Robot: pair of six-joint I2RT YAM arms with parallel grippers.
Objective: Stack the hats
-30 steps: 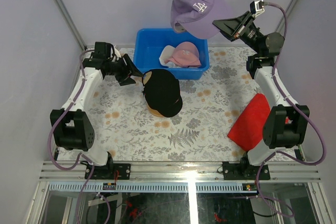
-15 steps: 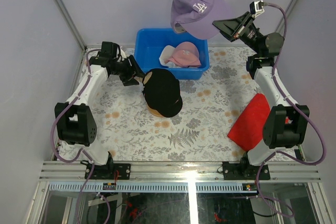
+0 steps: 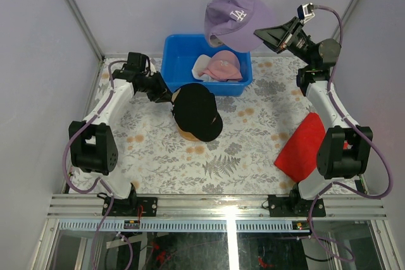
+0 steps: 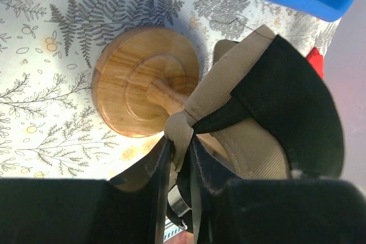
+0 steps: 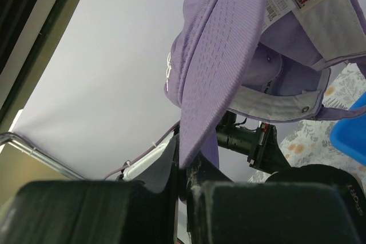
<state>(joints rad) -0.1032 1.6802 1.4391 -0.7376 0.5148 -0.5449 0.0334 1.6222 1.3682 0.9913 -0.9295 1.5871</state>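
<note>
A black hat (image 3: 196, 110) with a tan lining sits on a wooden stand (image 4: 134, 84) at the table's middle. My left gripper (image 3: 168, 95) is at the black hat's back left, shut on its tan-lined edge, which is pinched between its fingers. High above the back of the table my right gripper (image 3: 261, 32) is shut on the brim of the lavender hat (image 3: 235, 16), which hangs from it (image 5: 229, 55). A pink hat (image 3: 224, 64) and a white hat (image 3: 204, 66) lie in the blue bin (image 3: 172, 52).
The blue bin stands at the back centre, just behind the stand. A flat red cloth (image 3: 302, 147) lies at the right, beside the right arm's base. Grey walls close in the left, back and right sides.
My left gripper has moved right, up to the back of the hat on the stand, and closed on the tan-lined edge. The lavender hat has shifted slightly left and down.
</note>
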